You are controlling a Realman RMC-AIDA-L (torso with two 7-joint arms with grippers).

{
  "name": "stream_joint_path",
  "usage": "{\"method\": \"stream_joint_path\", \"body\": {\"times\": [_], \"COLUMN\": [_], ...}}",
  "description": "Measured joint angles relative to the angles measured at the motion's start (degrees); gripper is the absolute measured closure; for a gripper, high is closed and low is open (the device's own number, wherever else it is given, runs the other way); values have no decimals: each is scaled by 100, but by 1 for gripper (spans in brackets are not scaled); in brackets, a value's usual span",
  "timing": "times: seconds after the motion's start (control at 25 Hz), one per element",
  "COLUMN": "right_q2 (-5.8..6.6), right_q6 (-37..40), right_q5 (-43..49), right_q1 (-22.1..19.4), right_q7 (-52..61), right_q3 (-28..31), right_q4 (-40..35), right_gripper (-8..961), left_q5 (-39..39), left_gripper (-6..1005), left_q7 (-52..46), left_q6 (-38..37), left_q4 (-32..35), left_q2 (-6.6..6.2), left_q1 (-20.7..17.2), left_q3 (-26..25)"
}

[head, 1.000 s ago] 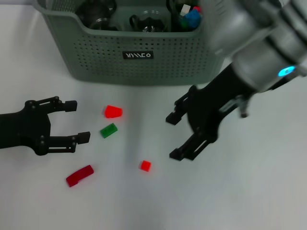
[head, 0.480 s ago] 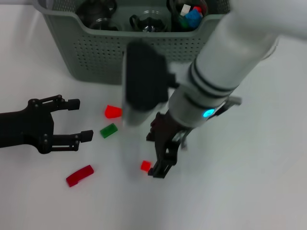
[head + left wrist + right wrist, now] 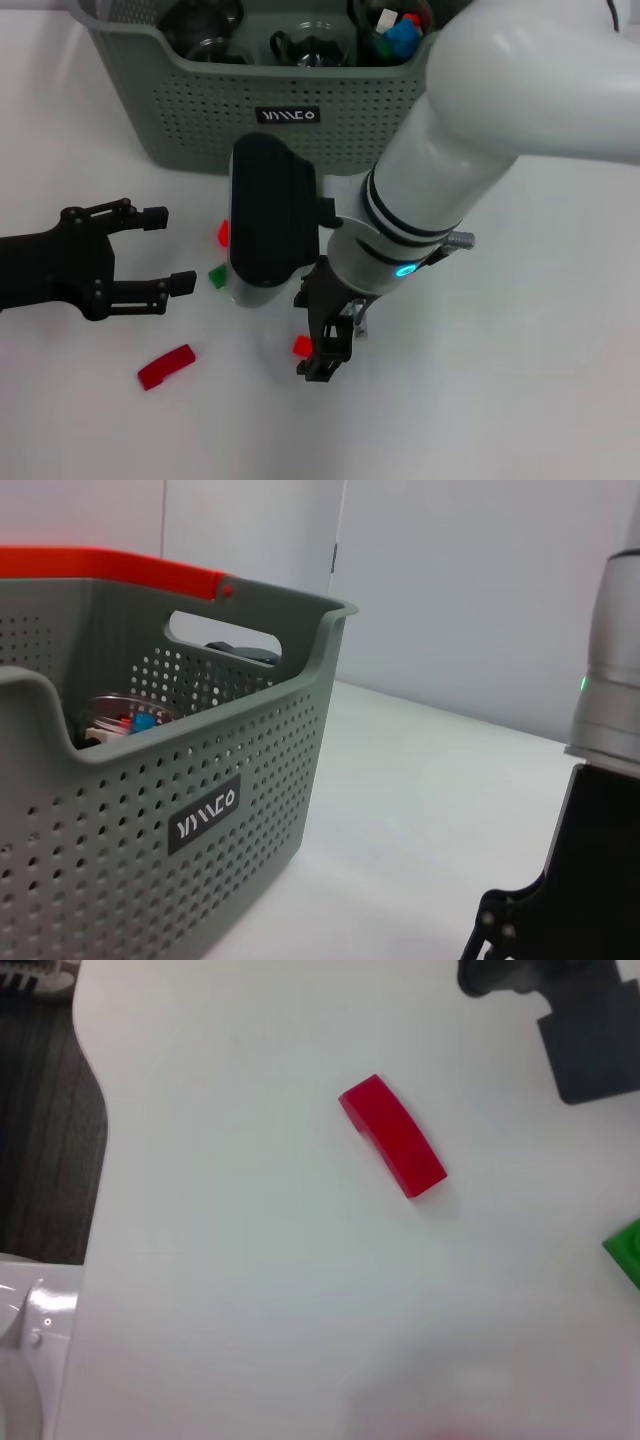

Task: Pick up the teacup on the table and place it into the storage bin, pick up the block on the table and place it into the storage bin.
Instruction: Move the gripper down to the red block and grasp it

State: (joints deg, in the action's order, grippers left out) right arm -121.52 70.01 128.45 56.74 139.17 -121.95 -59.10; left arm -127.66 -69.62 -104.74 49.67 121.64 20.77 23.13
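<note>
A small red block [image 3: 303, 346] lies on the white table between the spread fingers of my right gripper [image 3: 308, 336], which is open and low over it. The right wrist partly covers another red block [image 3: 222, 232] and a green block [image 3: 216, 276]. A curved red block [image 3: 166, 366] [image 3: 392, 1136] lies nearer the front left. My left gripper [image 3: 165, 250] rests open at the left, holding nothing. The grey-green storage bin [image 3: 200, 110] [image 3: 150, 780] stands at the back with dark glassware [image 3: 305, 45] and coloured bits [image 3: 400, 35] inside. No teacup shows on the table.
The table's edge and dark floor [image 3: 45, 1140] show in the right wrist view, beyond the curved red block. The bulky right forearm [image 3: 480, 150] crosses in front of the bin's right half. White tabletop [image 3: 520, 400] lies to the right.
The right arm swung left and down, bringing its gripper around the small red block and covering part of the red and green blocks. The left gripper stayed put.
</note>
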Motion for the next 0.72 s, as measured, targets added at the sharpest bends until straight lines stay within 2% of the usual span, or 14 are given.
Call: {"method": "stream_joint_path", "body": {"times": [0.2, 0.44, 0.64, 0.72], "right_q2": [-5, -17, -22, -22], "right_q6": [-132, -283, -373, -407], "right_q5": [-4, -19, -36, -47], "right_q1": [-19, -30, -36, -38], "right_q7": [1, 6, 36, 36], "right_q3": [-92, -227, -336, -363], "right_q4": [44, 110, 111, 111], "right_gripper": [155, 386, 459, 461], "left_q5": [20, 25, 26, 25], "left_gripper": [111, 111, 111, 112], "left_q7": [8, 65, 66, 66], "left_q6": [24, 27, 31, 64], "left_q4": [-11, -32, -79, -81], "left_q2": [0, 0, 0, 0], "left_q1": [5, 6, 6, 6], "left_q3": [7, -8, -19, -12]}}
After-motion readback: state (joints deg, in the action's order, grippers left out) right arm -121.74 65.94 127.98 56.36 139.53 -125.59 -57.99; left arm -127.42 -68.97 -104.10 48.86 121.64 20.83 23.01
